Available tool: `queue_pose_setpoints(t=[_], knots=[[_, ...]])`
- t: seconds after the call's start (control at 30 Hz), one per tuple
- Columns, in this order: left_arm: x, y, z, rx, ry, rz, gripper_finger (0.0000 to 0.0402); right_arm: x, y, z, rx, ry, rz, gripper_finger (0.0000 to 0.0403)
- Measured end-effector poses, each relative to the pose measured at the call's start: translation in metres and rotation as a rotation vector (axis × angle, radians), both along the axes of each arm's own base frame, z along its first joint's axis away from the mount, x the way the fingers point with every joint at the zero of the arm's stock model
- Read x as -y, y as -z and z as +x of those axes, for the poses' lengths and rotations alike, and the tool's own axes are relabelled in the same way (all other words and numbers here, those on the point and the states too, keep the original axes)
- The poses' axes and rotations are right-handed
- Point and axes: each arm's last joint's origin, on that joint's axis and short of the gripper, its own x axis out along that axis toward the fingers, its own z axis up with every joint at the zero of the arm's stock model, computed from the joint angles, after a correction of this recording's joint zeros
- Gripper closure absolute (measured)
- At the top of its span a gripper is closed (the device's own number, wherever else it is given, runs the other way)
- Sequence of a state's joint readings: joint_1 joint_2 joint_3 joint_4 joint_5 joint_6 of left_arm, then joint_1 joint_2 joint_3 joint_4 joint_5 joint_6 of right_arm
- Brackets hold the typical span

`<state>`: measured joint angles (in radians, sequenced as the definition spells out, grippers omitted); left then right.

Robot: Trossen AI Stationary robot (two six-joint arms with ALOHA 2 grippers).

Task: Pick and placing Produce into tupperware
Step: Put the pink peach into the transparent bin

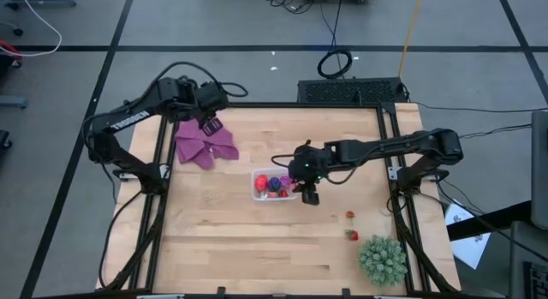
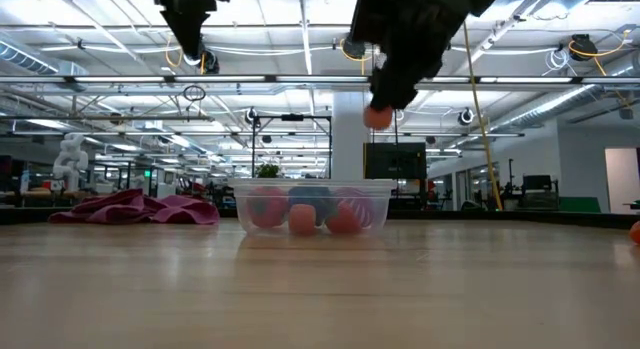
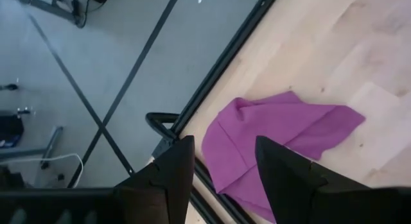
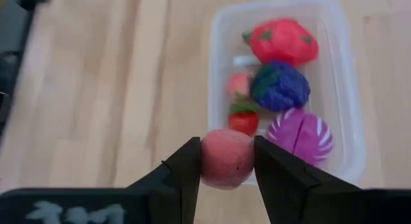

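The clear tupperware (image 1: 272,184) (image 4: 286,83) sits mid-table holding a red fruit (image 4: 284,40), a dark blue-purple one (image 4: 279,86), a magenta one (image 4: 300,137), a small strawberry (image 4: 243,120) and a pale pink piece (image 4: 238,85). My right gripper (image 1: 309,195) (image 4: 226,161) hovers just beyond the tub's right end, shut on a pale pink fruit (image 4: 226,158) (image 2: 378,116). Two small red strawberries (image 1: 350,215) (image 1: 353,235) lie on the table to the right. My left gripper (image 1: 210,124) (image 3: 225,163) hangs open above the purple cloth (image 1: 205,145). My right gripper pinches the pale pink fruit (image 4: 226,161) between its two fingers, one on each side of its round body. The fingers point down from above. The fruit is lifted clear, well above the tub's rim in the low view.
The purple cloth (image 3: 276,137) lies crumpled near the table's far left corner. A green spiky plant (image 1: 382,260) stands at the near right corner. Bare wood stretches across the near half of the table. A black frame borders the table's edges.
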<state>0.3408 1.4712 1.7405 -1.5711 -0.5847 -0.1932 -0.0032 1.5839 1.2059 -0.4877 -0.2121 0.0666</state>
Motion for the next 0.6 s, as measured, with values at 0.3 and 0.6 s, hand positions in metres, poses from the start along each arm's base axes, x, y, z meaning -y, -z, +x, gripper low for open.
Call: queue_pose_setpoints(t=[0.3, 0.6], knots=[[-0.007, 0.0, -0.003, 0.003, -0.032, -0.006, 0.0229, 0.009, 0.04, 0.033, -0.071, -0.064, 0.035, 0.0277], [-0.007, 0.0, -0.003, -0.001, -0.027, -0.006, 0.0229, 0.01, 0.059, 0.051, -0.187, -0.122, 0.007, 0.0277]])
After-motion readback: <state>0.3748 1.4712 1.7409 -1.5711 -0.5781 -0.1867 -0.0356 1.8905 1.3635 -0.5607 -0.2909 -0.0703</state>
